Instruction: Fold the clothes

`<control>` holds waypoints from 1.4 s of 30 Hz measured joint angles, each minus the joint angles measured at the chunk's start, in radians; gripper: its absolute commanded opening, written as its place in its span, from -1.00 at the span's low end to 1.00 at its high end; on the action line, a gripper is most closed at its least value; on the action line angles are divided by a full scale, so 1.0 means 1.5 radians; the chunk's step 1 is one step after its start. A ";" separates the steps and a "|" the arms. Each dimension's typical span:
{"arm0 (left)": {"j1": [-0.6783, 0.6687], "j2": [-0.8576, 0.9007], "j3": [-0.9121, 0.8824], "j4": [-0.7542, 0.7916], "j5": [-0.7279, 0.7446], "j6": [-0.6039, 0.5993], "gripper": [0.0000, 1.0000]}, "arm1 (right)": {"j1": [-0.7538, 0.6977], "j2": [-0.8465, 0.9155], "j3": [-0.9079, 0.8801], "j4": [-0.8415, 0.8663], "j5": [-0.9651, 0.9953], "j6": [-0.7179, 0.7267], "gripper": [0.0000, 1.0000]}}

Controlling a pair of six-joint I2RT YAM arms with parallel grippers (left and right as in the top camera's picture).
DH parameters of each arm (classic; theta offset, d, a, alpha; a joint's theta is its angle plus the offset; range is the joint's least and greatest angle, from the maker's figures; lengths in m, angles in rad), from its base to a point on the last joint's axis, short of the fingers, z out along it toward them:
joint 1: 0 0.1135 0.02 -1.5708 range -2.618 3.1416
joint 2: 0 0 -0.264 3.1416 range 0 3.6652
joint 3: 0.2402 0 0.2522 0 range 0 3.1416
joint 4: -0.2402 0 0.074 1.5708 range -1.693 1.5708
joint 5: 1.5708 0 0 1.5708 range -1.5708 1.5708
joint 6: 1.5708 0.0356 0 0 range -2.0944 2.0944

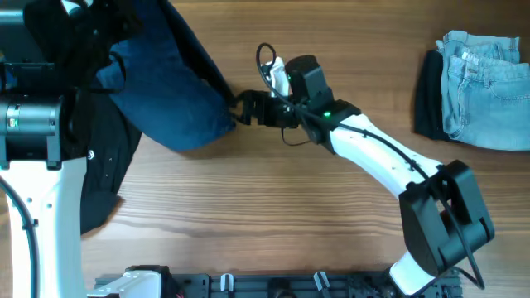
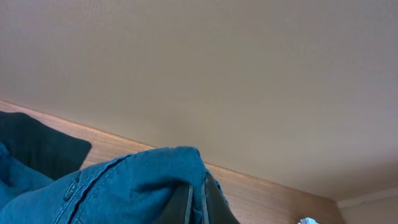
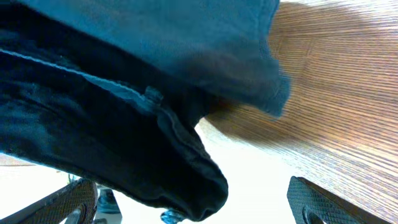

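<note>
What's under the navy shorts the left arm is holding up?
Under the navy shorts, bare table shows by their right edge, where the open right gripper reaches. A black garment lies beneath on the left. Anything further beneath is covered.

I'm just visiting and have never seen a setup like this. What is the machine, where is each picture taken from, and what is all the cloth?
Two robot arms work at a wooden table, folding clothes. One picture looks down from above; the other two come from small cameras on each arm's wrist. The left end effector is shut on the navy-blue shorts, lifting an edge of them. The right end effector is open, reaching at the hanging cloth without gripping it yet; its two fingers show at the bottom corners of its own view. A black garment lies at the table's left side. At the far right sits a pile of light blue jeans, already folded.
</note>
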 measured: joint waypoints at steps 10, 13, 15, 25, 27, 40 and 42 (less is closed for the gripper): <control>0.000 0.000 0.000 -0.022 -0.012 0.003 -0.92 | -0.033 0.010 0.000 0.051 -0.028 0.028 0.97; 0.000 0.000 0.000 -0.024 -0.013 0.003 -0.92 | -0.026 0.021 0.000 0.054 -0.028 0.033 0.96; 0.000 0.000 0.000 -0.027 -0.012 0.003 -0.92 | -0.022 0.040 0.000 0.054 -0.031 0.037 0.92; 0.000 0.000 0.000 -0.034 -0.015 0.003 -0.92 | -0.020 0.079 0.000 0.094 -0.109 0.050 0.92; 0.000 0.000 0.000 -0.034 -0.015 0.003 -0.92 | -0.016 0.079 0.000 0.094 -0.121 0.050 0.92; 0.000 0.000 0.000 -0.047 -0.017 0.003 -0.92 | 0.127 0.079 0.000 0.005 -0.089 0.040 -0.82; 0.000 0.000 0.000 -0.047 -0.018 0.003 -0.92 | 0.131 0.080 0.000 -0.045 -0.060 0.037 -0.91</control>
